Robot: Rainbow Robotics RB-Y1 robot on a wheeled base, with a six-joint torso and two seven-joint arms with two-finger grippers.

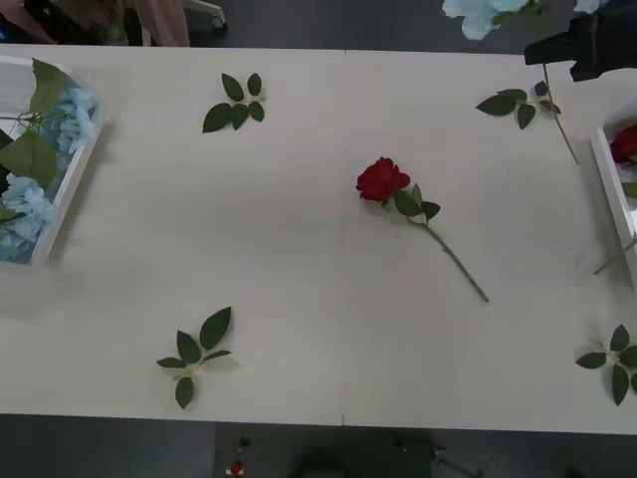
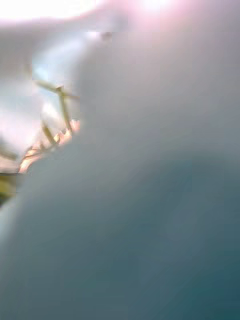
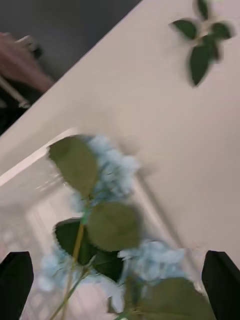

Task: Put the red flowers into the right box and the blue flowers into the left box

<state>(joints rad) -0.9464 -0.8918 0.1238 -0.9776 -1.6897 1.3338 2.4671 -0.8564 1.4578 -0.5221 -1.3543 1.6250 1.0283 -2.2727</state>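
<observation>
Two black fingers [image 3: 16, 277] of the left gripper [image 3: 119, 285] are seen spread apart over the left box [image 1: 72, 194], in which the blue flowers [image 1: 72, 112] are lying with broad green leaves. At the table's far right the right gripper [image 1: 595, 45] is hung above a stem; it is shut. One red rose [image 1: 382, 180] is left mid-table [image 1: 299, 249], another inside the right box [image 1: 609, 184], with loose leaf sprigs [image 1: 237, 102] scattered around.

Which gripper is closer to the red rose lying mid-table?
The right one. The right gripper is at the table's far right corner, beyond the rose. The left gripper hangs open over the blue flowers in the left box, across the table.
</observation>
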